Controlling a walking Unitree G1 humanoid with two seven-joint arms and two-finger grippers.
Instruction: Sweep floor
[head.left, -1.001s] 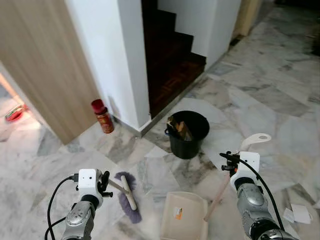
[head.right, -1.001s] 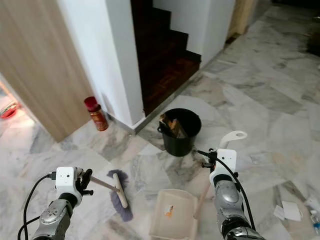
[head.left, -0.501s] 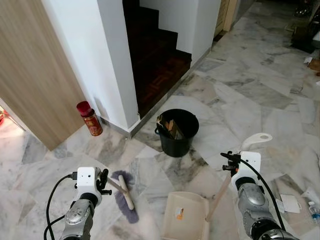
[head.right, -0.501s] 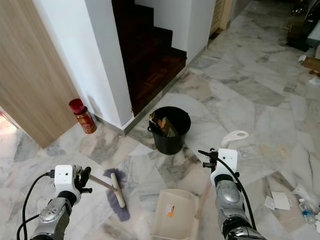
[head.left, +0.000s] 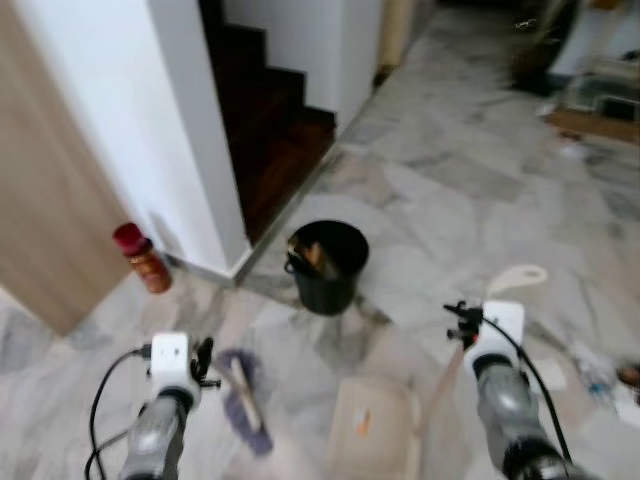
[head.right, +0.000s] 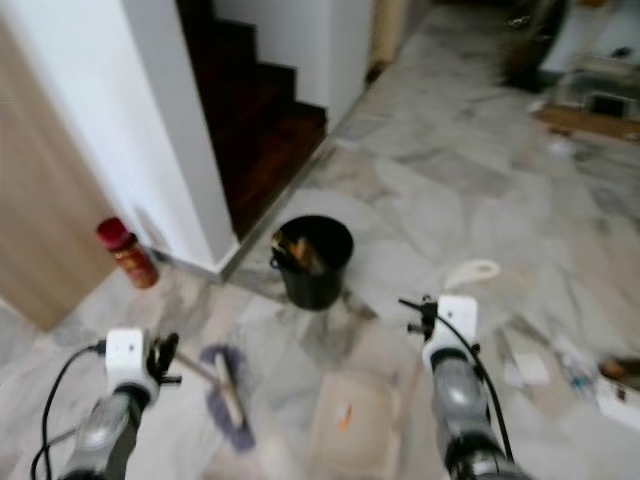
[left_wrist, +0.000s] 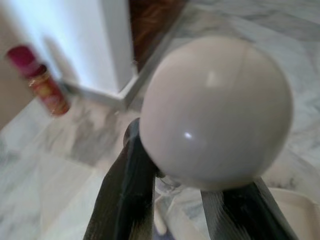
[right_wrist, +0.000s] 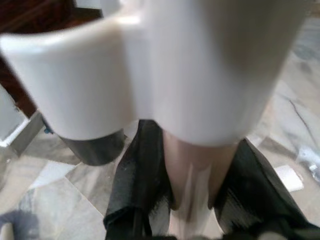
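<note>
The picture is blurred. My left gripper (head.left: 205, 362) is shut on the thin handle of a short broom, whose purple head (head.left: 243, 400) rests on the marble floor just right of it. In the left wrist view the broom's round white knob (left_wrist: 215, 110) sits between the black fingers (left_wrist: 130, 200). My right gripper (head.left: 462, 325) is shut on the long handle (right_wrist: 195, 150) of a beige dustpan (head.left: 370, 425), which lies on the floor between my arms. The handle's looped top (head.left: 515, 277) rises above the right wrist.
A black bucket (head.left: 325, 265) holding scraps stands ahead, by the white wall corner (head.left: 190, 150). Dark stairs (head.left: 265, 130) rise behind it. A red can (head.left: 140, 257) stands by the wooden panel (head.left: 40, 220). Paper litter (head.left: 595, 370) lies on the floor at right. More objects stand far back right.
The camera has swung to the right and the picture has blurred, so the bucket, can and wall sit further left. Both grippers keep their hold as before.
</note>
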